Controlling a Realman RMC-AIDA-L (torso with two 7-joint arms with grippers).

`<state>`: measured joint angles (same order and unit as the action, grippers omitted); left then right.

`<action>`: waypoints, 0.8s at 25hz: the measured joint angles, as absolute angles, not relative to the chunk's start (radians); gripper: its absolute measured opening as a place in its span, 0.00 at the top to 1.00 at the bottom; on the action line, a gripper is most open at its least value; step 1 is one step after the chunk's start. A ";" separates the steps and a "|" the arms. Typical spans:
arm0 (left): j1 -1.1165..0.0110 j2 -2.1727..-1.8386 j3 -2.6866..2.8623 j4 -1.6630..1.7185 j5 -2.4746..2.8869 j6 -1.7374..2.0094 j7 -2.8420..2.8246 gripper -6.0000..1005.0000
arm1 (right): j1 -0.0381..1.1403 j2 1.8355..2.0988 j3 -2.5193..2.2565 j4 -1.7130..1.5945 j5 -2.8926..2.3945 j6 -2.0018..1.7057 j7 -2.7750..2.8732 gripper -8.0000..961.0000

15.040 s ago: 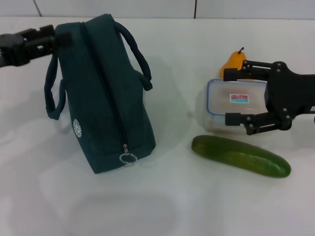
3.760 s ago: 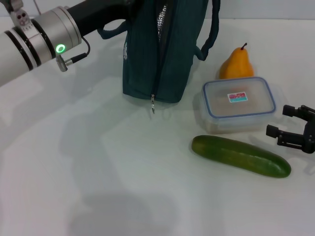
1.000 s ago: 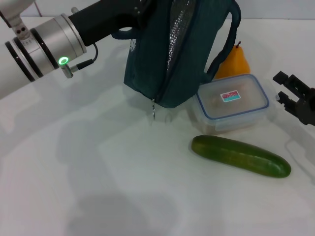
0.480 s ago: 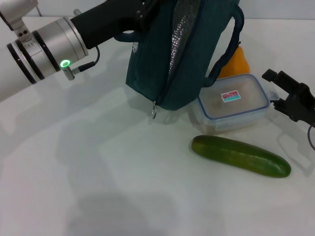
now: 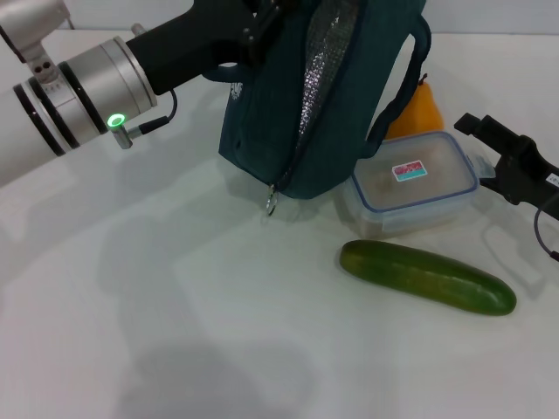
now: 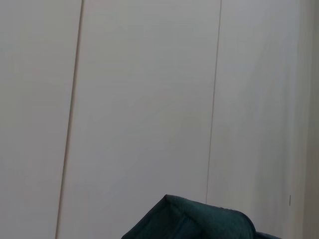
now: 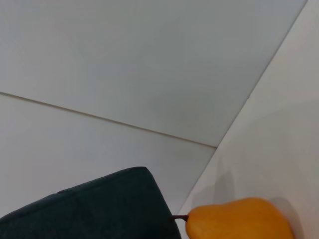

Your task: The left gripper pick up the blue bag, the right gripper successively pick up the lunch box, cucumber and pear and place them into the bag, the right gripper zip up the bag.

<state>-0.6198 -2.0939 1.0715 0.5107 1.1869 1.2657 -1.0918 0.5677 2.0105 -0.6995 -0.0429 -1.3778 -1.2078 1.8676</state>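
Note:
The blue bag (image 5: 288, 122) stands tilted at the top middle of the head view, its zip open and silvery lining (image 5: 321, 61) showing. Its top is held by my left gripper (image 5: 255, 16), on the silver wrist coming from the upper left. A corner of the bag (image 6: 199, 219) shows in the left wrist view. The lunch box (image 5: 415, 185) lies against the bag's right side, the pear (image 5: 421, 110) behind it, partly hidden by a handle. The cucumber (image 5: 428, 278) lies in front. My right gripper (image 5: 479, 155) is open at the box's right end. The right wrist view shows the pear (image 7: 239, 219) and bag (image 7: 89, 209).
The white table (image 5: 175, 332) spreads out to the front and left of the bag. The ring zipper pull (image 5: 272, 206) hangs at the bag's lower front corner. A pale panelled wall fills both wrist views.
My right gripper has moved right and down from above the lunch box to its right end. The bag has shifted right and is now held in my left gripper.

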 joint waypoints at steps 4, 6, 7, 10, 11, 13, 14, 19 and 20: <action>-0.620 -2.094 1.071 0.511 1.187 1.266 -1.083 0.95 | 0.572 2.013 -0.701 -0.043 -1.379 -1.207 1.864 0.17; -0.620 -2.094 1.071 0.511 1.187 1.266 -1.079 0.95 | 0.571 2.014 -0.701 -0.043 -1.379 -1.207 1.863 0.18; -0.620 -2.094 1.071 0.511 1.187 1.265 -1.078 0.95 | 0.570 2.015 -0.701 -0.043 -1.379 -1.208 1.863 0.19; -0.620 -2.094 1.071 0.511 1.187 1.263 -1.070 0.95 | 0.566 2.019 -0.701 -0.043 -1.379 -1.210 1.862 0.20; -0.620 -2.094 1.071 0.511 1.187 1.262 -1.068 0.95 | 0.565 2.019 -0.701 -0.043 -1.379 -1.209 1.861 0.21; -0.620 -2.094 1.071 0.511 1.187 1.260 -1.066 0.95 | 0.558 2.021 -0.696 -0.043 -1.377 -1.207 1.850 0.22; -0.620 -2.094 1.071 0.511 1.187 1.260 -1.066 0.95 | 0.554 2.021 -0.694 -0.043 -1.374 -1.208 1.844 0.22; -0.620 -2.094 1.071 0.510 1.187 1.255 -1.062 0.95 | 0.536 2.020 -0.689 -0.042 -1.349 -1.209 1.832 0.42; -0.620 -2.094 1.071 0.509 1.187 1.255 -1.062 0.95 | 0.536 2.020 -0.690 -0.042 -1.347 -1.207 1.829 0.47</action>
